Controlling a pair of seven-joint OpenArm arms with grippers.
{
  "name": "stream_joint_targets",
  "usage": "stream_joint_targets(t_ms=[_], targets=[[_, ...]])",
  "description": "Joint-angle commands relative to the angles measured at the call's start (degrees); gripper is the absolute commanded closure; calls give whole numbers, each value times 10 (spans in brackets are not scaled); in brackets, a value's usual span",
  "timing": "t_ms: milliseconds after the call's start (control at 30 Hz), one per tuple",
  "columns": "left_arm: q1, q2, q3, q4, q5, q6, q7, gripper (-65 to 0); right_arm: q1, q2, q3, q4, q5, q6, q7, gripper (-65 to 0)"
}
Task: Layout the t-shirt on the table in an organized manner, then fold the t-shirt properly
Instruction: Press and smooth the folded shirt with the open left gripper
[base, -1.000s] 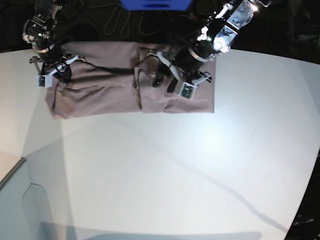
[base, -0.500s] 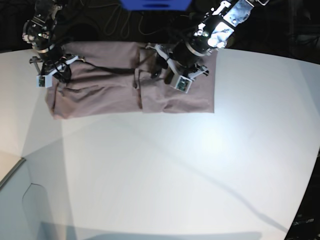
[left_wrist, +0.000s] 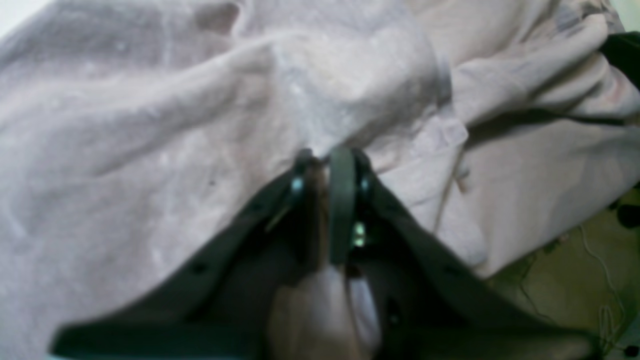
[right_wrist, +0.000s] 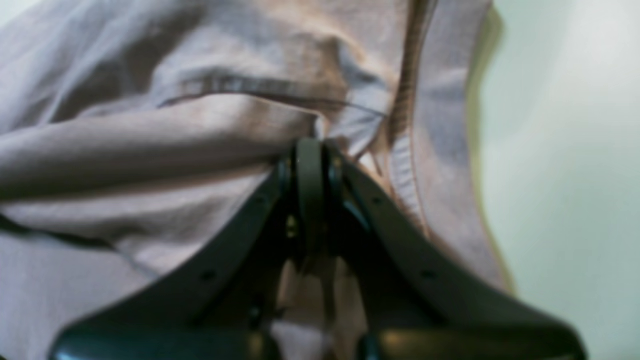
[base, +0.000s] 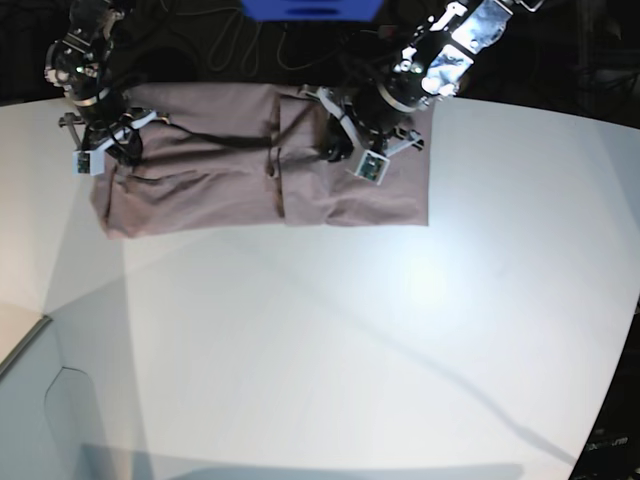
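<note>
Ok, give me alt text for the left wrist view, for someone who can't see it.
Close-up of the left gripper, its dark jaws shut on a raised fold of the mauve t-shirt. Rumpled cloth fills most of the blurry frame; at lower right, past its edge, lies a yellowish surface with thin cables.

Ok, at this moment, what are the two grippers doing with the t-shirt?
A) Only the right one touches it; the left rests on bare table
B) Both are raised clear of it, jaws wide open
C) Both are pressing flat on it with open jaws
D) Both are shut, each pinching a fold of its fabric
D: each wrist view shows the jaws together, the left gripper and the right gripper, with t-shirt fabric bunched at the tips.
</note>
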Motion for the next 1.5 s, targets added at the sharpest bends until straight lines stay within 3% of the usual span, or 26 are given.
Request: stream_joint_targets(t_ms=[0, 267, 533, 1067, 1167, 1333, 1467], targets=[[-3, 1, 0, 7, -2, -2, -10, 0, -1, 2, 0, 4, -6, 9, -10, 0], [-3, 3, 4, -16, -3, -6, -10, -1, -2, 2, 0, 4, -6, 9, -10, 0], [-7, 0, 71, -20, 2, -7, -10, -1, -3, 2, 0, 4, -6, 9, -10, 0], [-15, 0, 77, 26, -3, -8, -11, -9, -4, 2, 0, 5, -6, 9, -10, 0], [-16, 0, 77, 41, -3, -8, -11, -69, -4, 2, 0, 5, -6, 9, -10, 0], [-18, -1, 88, 52, 0, -7, -11, -231, -4, 1, 0, 5, -6, 9, -10, 0], [-16, -16, 82, 58, -4, -4, -15, -256, -3, 1, 0, 5, -6, 9, -10, 0]])
